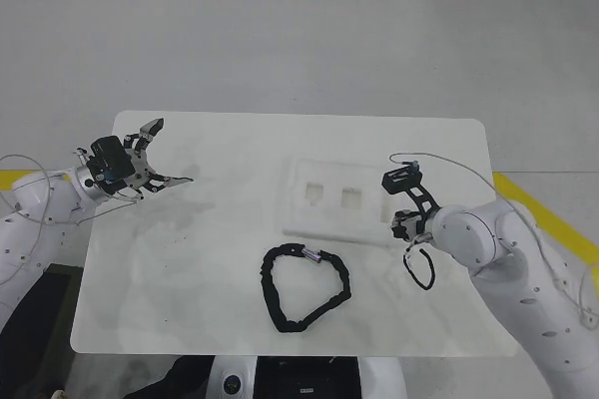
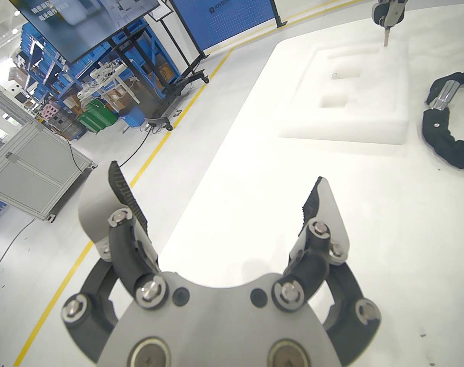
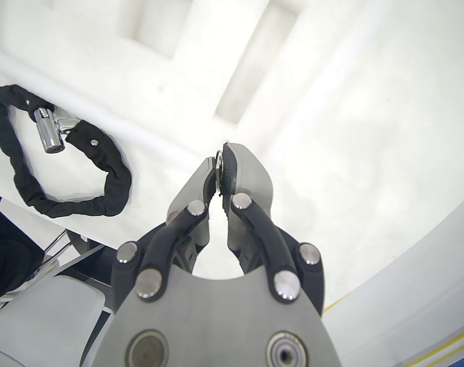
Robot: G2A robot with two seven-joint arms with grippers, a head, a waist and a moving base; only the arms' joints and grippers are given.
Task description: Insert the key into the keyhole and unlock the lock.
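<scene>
Right wrist view, key (image 3: 218,168) clamped in right claw (image 3: 216,171) near foam tray (image 3: 102,59), left claw (image 2: 216,175) held apart, chain lock (image 3: 48,136) laid on worktop (image 1: 180,279).

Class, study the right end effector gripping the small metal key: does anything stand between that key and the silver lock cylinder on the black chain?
Nothing visible does. From the small metal key in the right end effector, only the edge of the white foam tray and white table lie before the silver lock cylinder.
</scene>
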